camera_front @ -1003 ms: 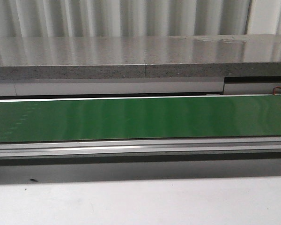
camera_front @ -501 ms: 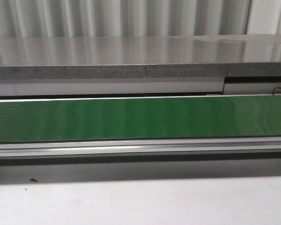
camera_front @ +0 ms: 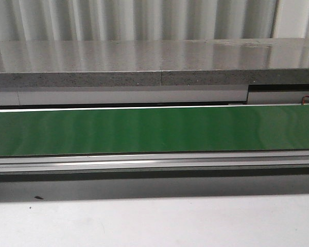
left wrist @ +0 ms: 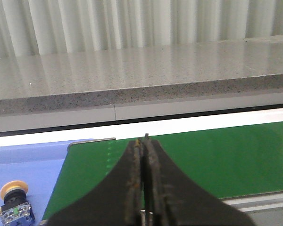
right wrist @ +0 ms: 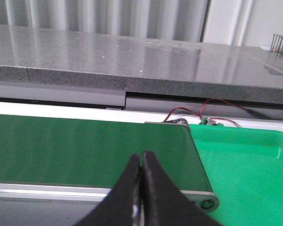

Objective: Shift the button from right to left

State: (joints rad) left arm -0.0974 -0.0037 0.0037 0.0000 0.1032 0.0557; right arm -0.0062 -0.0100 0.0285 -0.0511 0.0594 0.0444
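The button [left wrist: 13,203], with a yellow mushroom cap, black collar and blue-grey block, lies on a blue surface [left wrist: 35,165] beside the end of the green conveyor belt [left wrist: 217,160], seen only in the left wrist view. My left gripper [left wrist: 143,140] is shut and empty over the belt, apart from the button. My right gripper [right wrist: 141,154] is shut and empty over the belt's other end [right wrist: 85,150], next to a bright green tray [right wrist: 245,169]. The front view shows only the belt [camera_front: 154,128]; no gripper or button appears there.
A grey speckled stone ledge [camera_front: 154,59] runs behind the belt, with corrugated wall behind. Aluminium rail [camera_front: 154,162] edges the belt's front. Red wires [right wrist: 212,110] lie behind the green tray. A wire basket [right wrist: 282,42] stands on the ledge at far right.
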